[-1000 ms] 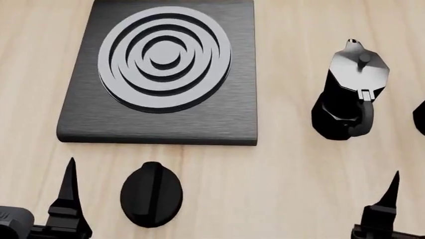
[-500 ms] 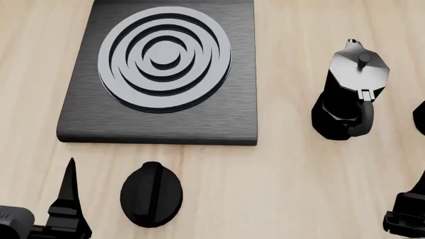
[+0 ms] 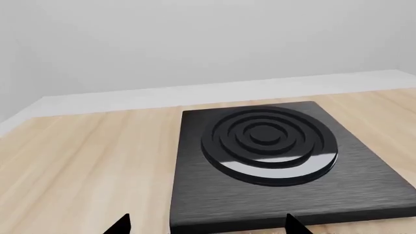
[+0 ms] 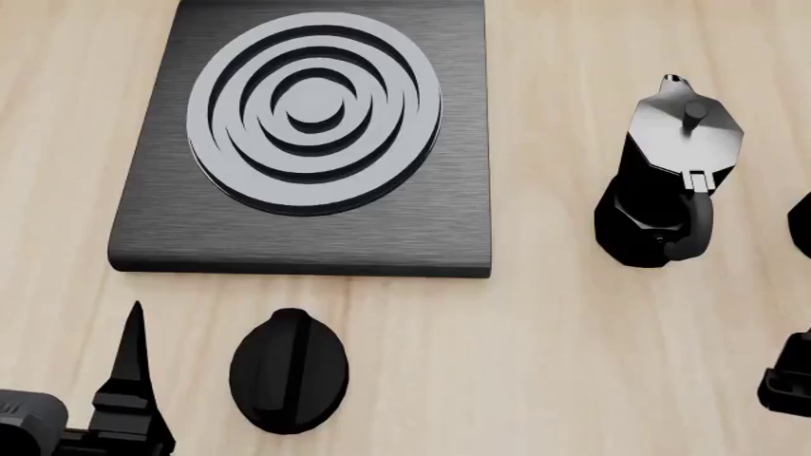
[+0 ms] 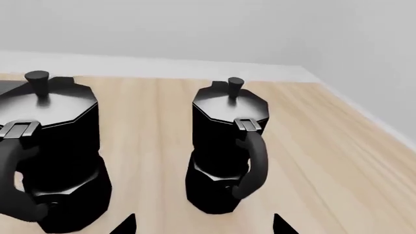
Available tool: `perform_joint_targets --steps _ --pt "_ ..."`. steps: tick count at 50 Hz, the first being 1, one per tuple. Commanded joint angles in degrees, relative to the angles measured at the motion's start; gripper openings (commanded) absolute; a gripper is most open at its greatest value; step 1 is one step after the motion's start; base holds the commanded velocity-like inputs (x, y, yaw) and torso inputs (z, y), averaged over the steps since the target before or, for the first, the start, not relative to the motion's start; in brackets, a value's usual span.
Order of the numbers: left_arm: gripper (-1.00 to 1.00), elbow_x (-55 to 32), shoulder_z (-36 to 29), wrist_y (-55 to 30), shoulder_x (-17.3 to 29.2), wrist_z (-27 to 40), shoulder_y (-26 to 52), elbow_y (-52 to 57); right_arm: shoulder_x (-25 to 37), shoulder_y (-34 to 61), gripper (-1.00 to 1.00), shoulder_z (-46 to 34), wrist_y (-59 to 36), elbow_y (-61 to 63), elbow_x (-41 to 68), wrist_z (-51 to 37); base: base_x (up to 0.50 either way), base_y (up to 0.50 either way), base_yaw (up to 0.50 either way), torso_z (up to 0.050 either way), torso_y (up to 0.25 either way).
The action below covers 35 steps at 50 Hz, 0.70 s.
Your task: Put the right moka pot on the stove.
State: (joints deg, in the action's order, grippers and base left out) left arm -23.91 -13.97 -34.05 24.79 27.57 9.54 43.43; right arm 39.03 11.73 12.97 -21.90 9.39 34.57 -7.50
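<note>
The right moka pot is glossy black and stands upright on the wooden table, straight ahead of my right gripper, handle towards it. The gripper is open and empty, a short way from the pot. In the head view only a sliver of this pot shows at the right edge, with my right gripper nearer than it. The stove is a dark-grey slab with silver rings at centre left; it also shows in the left wrist view. My left gripper is open and empty, just short of the stove's near edge.
A second identical moka pot stands upright between the stove and the right pot; it also shows in the right wrist view. A black oval knob lies in front of the stove. A white wall runs behind the table.
My right gripper has moved right and slightly forward, now mostly past the head view's right edge. The left arm, the pots and the stove have not moved.
</note>
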Motion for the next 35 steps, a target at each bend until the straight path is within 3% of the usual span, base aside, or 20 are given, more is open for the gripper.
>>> perform_joint_targets --steps 1,7,20,27,29,35 --pt "1.0 -0.5 0.1 -0.7 0.1 0.4 0.3 0.4 0.8 3.6 1.0 0.2 0.5 -4.3 1.4 2.9 0.0 0.0 0.0 0.0 0.0" --pt "1.0 -0.3 0.0 -0.1 0.2 0.3 0.0 0.0 2.6 5.9 1.0 0.7 -2.8 -3.9 3.5 2.4 0.0 0.0 0.0 0.0 0.0" --pt "1.0 -0.4 -0.2 -0.1 0.4 0.5 0.1 0.3 1.7 5.0 1.0 0.5 1.4 -9.5 2.0 5.9 0.0 0.0 0.0 0.0 0.0" --pt "1.0 -0.5 -0.4 0.0 0.5 0.4 0.1 0.1 4.1 8.5 1.0 0.0 -3.0 -9.4 4.3 6.3 0.0 0.0 0.0 0.0 0.0" --pt "1.0 -0.5 -0.5 0.2 0.5 0.4 0.0 -0.2 2.4 7.2 1.0 -0.8 1.3 -12.5 2.1 8.1 0.0 0.0 0.0 0.0 0.0" --pt "1.0 -0.8 -0.3 -0.1 0.5 0.6 0.1 0.0 2.4 8.8 1.0 -1.9 2.1 -15.9 1.1 9.6 0.0 0.0 0.0 0.0 0.0"
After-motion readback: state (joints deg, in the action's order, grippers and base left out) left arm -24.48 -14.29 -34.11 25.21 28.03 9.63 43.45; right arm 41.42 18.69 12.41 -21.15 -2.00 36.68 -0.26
